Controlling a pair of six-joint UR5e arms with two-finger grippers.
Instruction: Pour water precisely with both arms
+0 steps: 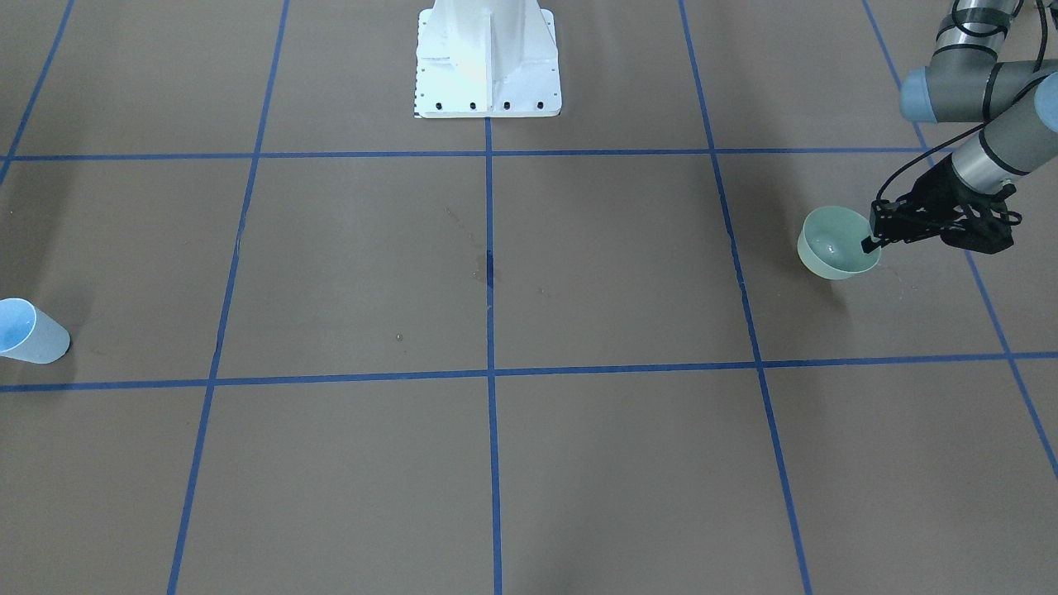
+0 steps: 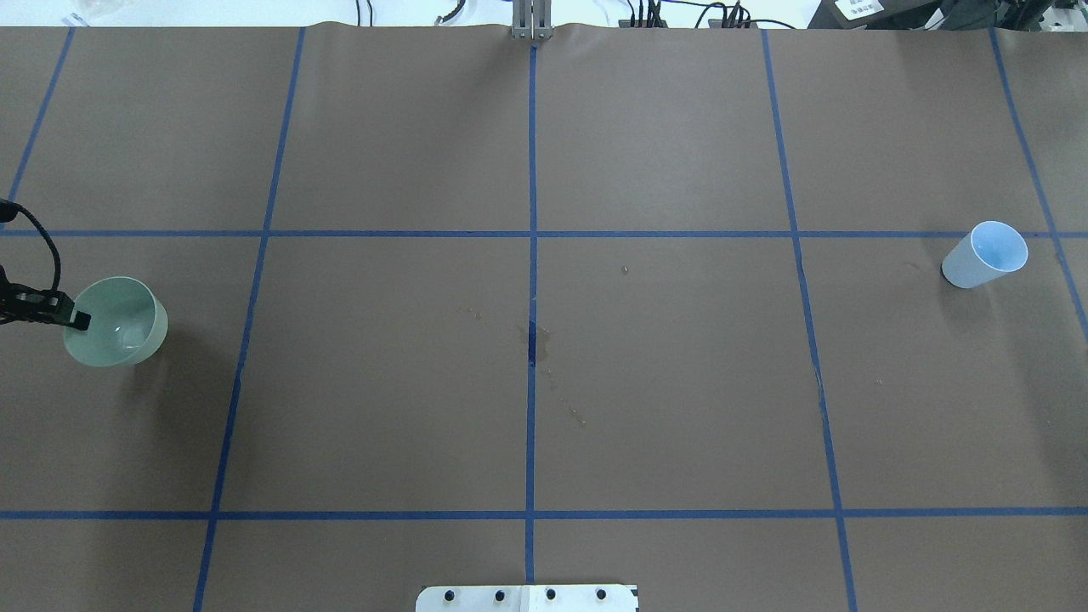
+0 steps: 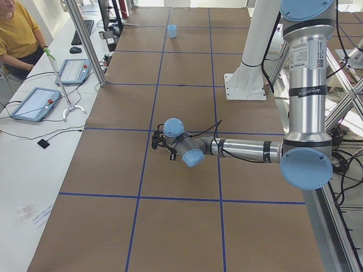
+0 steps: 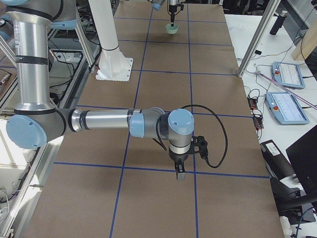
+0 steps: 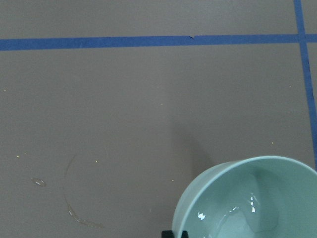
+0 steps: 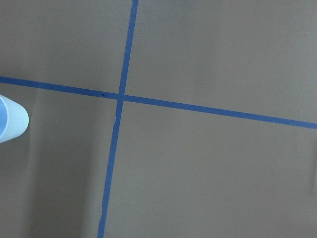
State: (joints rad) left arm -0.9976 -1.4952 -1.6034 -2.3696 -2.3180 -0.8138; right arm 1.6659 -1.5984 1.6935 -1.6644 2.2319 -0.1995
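status: early stage, no pour made yet.

- the left arm (image 1: 984,157) is reached out to the pale green bowl (image 2: 115,321) at its own end of the desk (image 2: 382,425). the left jaws are seen pinched on the bowl's rim, one finger inside and one outside. it cannot be told whether the bowl is lifted or resting on the desk.
- no water can be made out in the bowl, only glints on its glossy inside.
- the light blue cup (image 2: 986,253) is stood upright at the opposite end of the desk, well apart from the bowl, with nothing touching it. its contents cannot be made out.
- the right arm (image 4: 104,120) is held low over bare desk with the right jaws pointed down. only a side view shows them, so wide or narrow cannot be told. the cup is caught only at the edge of the right wrist view.
- a damp mark (image 2: 534,338) is noted on the centre tape line.

judged done: bowl gripped. judged left: cup to be grasped, both vessels to be brought together, the pour itself.
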